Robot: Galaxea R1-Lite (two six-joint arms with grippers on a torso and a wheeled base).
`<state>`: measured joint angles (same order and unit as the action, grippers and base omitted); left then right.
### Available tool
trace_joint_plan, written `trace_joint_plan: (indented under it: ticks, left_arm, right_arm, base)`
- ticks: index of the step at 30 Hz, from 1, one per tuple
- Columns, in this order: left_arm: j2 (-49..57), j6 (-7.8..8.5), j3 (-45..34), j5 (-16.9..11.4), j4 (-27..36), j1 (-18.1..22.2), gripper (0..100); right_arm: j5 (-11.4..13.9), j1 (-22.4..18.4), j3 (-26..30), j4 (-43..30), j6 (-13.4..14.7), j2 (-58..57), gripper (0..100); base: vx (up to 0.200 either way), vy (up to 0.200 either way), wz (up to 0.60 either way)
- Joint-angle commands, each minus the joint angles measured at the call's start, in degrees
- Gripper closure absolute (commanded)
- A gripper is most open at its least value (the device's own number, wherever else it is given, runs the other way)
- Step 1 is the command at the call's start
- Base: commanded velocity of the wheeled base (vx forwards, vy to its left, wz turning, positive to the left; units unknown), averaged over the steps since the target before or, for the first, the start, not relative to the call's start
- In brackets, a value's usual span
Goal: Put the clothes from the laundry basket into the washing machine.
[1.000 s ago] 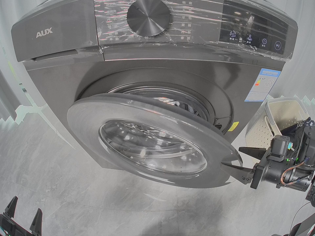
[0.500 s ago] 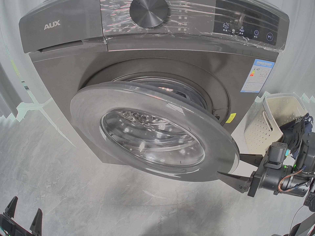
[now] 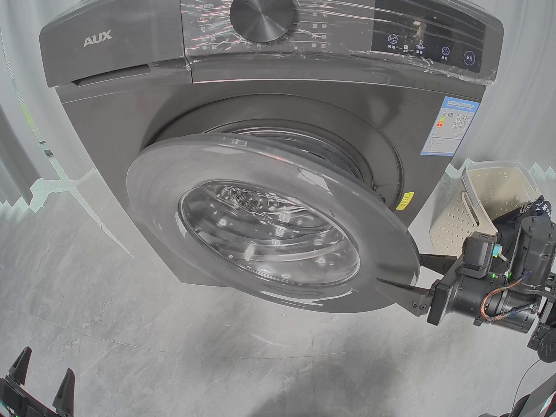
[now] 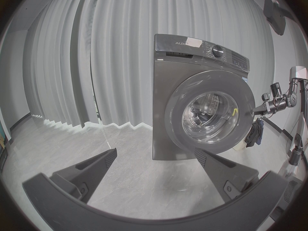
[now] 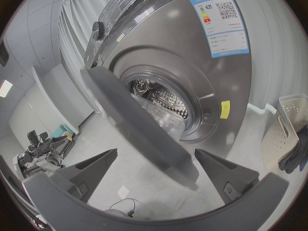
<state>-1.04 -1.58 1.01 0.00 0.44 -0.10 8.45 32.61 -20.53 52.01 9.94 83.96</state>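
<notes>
Head view: right gripper (image 3: 399,269), jaws apart, straddles the free edge of the washing machine (image 3: 116,117) door (image 3: 174,163), likely to swing it wider. Dark clothes (image 3: 524,215) hang over the laundry basket (image 3: 463,227) beside the machine. Left gripper (image 3: 45,372) sits low, jaws apart.

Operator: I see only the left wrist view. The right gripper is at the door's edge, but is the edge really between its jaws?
Observer: Yes. In the right wrist view the edge of the door lies between the open jaws of the right gripper.
Operator: And the dark clothes beside the washing machine, on what do they hang?
Observer: On the rim of the cream laundry basket, which stands to the robot's right of the machine.
</notes>
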Motion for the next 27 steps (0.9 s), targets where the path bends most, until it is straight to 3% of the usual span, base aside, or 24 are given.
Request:
trace_joint_plan:
  ticks: [1, 3, 7, 15, 21, 27]
  left_arm:
    - [0.9, 0.00, -0.8, 0.0, 0.0, 0.0, 0]
    - [0.9, 0.00, -0.8, 0.0, 0.0, 0.0, 0]
    - [0.9, 0.00, -0.8, 0.0, 0.0, 0.0, 0]
    - [0.9, 0.09, -0.7, -0.1, 0.0, 0.0, 0]
    - [0.9, 0.09, -0.7, 0.0, 0.0, 0.0, 0]
    - [0.9, 0.09, -0.7, 0.0, 0.0, 0.0, 0]
  right_arm:
    - [0.5, 2.2, 2.2, 0.2, 0.3, 1.0, 0]
    - [1.1, 4.5, 3.4, 2.2, 1.1, 0.6, 0]
    - [2.2, 5.3, 5.9, 6.5, 2.3, -0.5, 0]
    - [1.6, 4.0, 4.6, 7.2, 1.2, 2.1, 0]
    - [1.3, 4.8, 3.8, 7.8, 1.2, 5.1, 0]
    - [1.0, 6.5, 5.1, 10.6, 1.3, 6.3, 0]
  base:
    - [0.000, 0.000, 0.00]
    - [0.000, 0.000, 0.00]
    - [0.000, 0.000, 0.00]
    - [0.000, 0.000, 0.00]
    - [-0.200, 0.000, 0.00]
    - [0.000, 0.000, 0.00]
